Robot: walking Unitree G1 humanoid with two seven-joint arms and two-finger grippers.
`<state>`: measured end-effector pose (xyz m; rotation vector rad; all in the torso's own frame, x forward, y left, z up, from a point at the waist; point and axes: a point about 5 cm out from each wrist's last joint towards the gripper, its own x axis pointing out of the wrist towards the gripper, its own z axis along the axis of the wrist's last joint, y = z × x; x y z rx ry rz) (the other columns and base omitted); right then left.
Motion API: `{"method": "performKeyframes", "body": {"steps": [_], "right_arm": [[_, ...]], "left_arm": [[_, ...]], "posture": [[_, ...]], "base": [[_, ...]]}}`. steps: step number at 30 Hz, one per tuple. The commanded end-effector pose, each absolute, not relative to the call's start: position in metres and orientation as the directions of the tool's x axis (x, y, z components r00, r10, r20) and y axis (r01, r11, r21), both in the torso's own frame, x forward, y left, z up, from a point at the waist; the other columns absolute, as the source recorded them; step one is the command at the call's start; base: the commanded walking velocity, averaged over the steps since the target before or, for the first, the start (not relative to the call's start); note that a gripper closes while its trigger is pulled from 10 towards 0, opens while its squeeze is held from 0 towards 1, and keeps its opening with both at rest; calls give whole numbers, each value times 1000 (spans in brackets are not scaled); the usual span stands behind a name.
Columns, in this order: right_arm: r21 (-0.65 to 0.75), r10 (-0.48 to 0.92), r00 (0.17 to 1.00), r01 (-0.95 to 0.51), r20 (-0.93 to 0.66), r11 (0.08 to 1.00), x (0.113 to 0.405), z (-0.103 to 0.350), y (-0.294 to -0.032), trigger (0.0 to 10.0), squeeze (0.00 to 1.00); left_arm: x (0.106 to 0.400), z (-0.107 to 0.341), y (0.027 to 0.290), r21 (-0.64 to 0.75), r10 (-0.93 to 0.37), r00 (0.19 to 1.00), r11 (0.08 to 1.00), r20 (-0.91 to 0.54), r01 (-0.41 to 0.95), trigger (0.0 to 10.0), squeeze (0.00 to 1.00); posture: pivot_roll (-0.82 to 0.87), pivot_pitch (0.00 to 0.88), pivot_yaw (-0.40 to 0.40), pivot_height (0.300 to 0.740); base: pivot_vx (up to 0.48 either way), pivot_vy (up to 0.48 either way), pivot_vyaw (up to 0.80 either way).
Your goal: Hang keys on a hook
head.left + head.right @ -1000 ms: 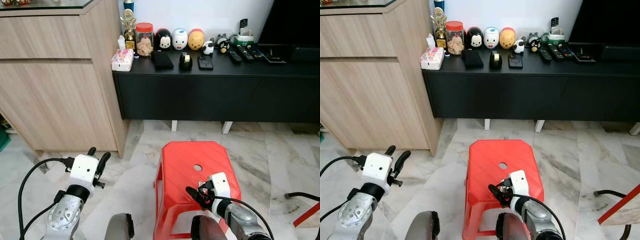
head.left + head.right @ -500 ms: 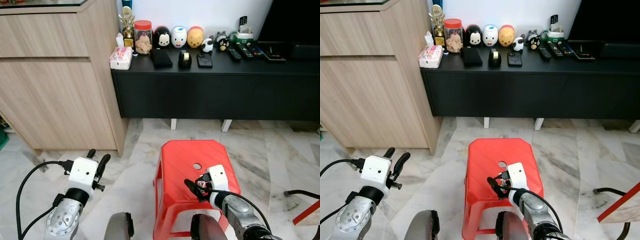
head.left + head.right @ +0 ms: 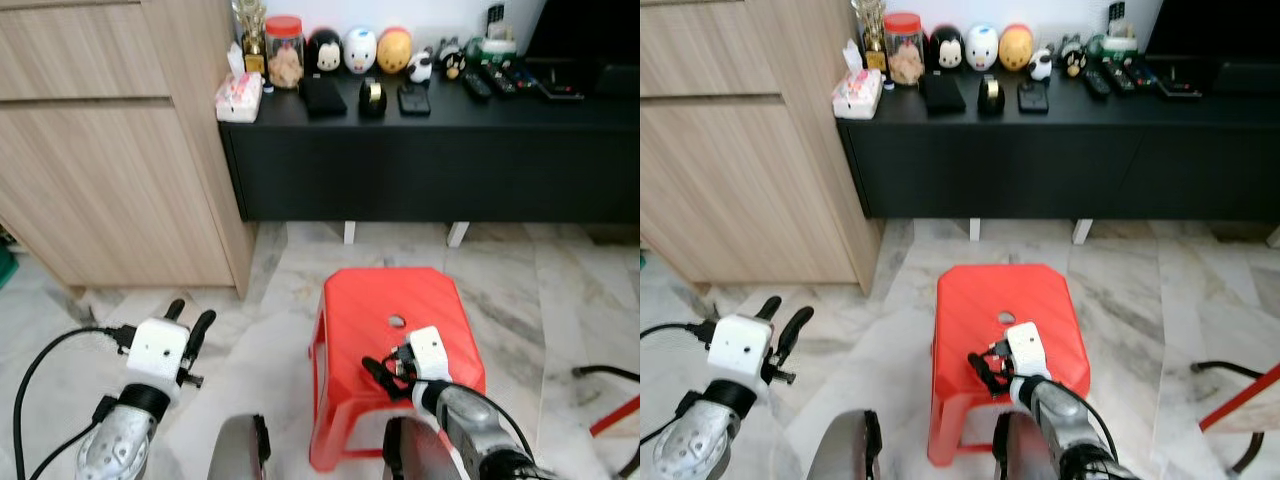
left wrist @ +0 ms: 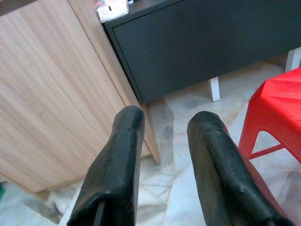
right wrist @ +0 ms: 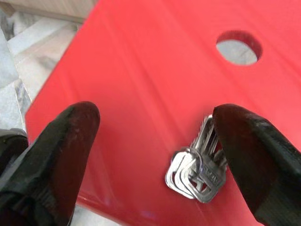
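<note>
A bunch of silver keys (image 5: 195, 173) lies flat on the seat of a red plastic stool (image 3: 400, 295), near its front edge and short of the round hole (image 5: 237, 47). My right gripper (image 3: 380, 368) hovers low over the front of the seat. It is open, with the keys just inside one fingertip (image 5: 244, 141) and the other fingertip (image 5: 70, 136) wide of them. My left gripper (image 3: 190, 316) is open and holds nothing, above the marble floor to the left of the stool.
A low black cabinet (image 3: 430, 160) stands against the back wall, carrying a jar, round figurines and remotes. A tall wooden cabinet (image 3: 110, 150) is at the left. A piece of furniture with a curved black leg and a red edge stands at the right.
The whole view has shifted, so the camera tilted down. My right gripper has stayed open over the stool's front edge. The left arm hangs much as before.
</note>
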<state>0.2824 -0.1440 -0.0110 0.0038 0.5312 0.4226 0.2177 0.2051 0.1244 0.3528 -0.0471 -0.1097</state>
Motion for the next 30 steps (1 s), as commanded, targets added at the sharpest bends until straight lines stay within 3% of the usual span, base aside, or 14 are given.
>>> {"method": "performKeyframes", "body": {"steps": [1,14,15,16,18,30], "right_arm": [[105,378,777,-379,-504,919,278,-15,-146,10000,0],[110,360,760,-361,-541,926,263,-27,-155,10000,0],[109,357,754,-359,-551,927,261,-29,-155,6667,0],[109,357,754,-359,-551,927,261,-29,-155,6667,0],[90,341,739,-358,-580,929,256,-34,-156,0,0],[106,347,736,-354,-582,929,253,-36,-156,0,0]], "left_arm": [[215,128,207,354,-116,993,930,24,100,10000,0],[213,125,203,339,-106,994,936,5,98,10000,0],[212,124,203,339,-103,995,936,2,96,10000,0],[212,124,203,339,-103,995,936,2,96,10000,0],[211,123,203,337,-100,995,937,-2,94,10000,0],[212,121,201,331,-100,995,939,-8,97,10000,0]], "posture": [[188,175,-21,584],[177,186,-43,584],[176,184,-45,584],[176,184,-45,584],[176,182,-48,584],[167,181,-52,584]], "base": [[0,0,0],[0,0,0],[0,0,0],[0,0,0],[0,0,0],[0,0,0]]}}
